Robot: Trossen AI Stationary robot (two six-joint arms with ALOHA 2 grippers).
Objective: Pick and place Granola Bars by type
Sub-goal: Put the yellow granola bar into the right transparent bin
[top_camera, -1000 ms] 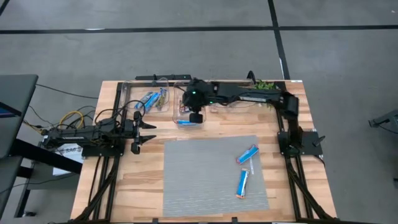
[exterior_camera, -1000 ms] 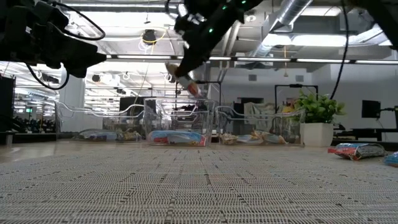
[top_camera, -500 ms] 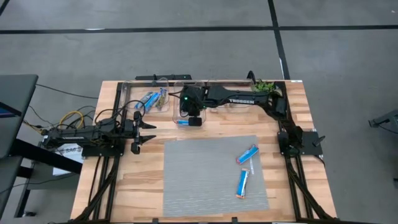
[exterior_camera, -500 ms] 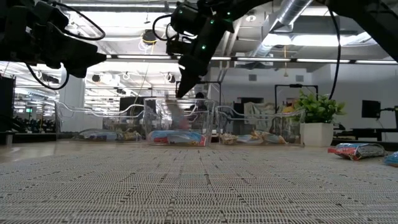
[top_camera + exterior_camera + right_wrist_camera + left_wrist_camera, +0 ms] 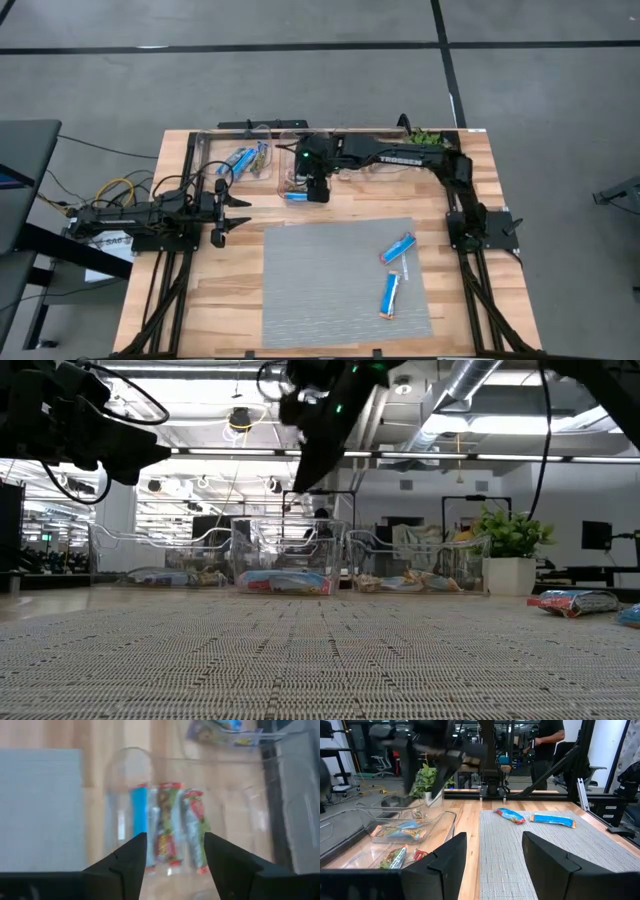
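We log R arm stretched over the middle bin (image 5: 296,178), right tool (image 5: 317,190) fingers apart, empty; left tool (image 5: 243,212) apart, parked at surface (image 5: 230,280) edge.

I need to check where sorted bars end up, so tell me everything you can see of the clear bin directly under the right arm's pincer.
The clear bin is a transparent, plastic-looking tray with rounded corners, standing upright on the wooden table near its far edge, the middle bin in a row. Inside lie three wrapped bars side by side, one blue, two greenish with red ends. The right pincer hangs open above it, touching nothing.
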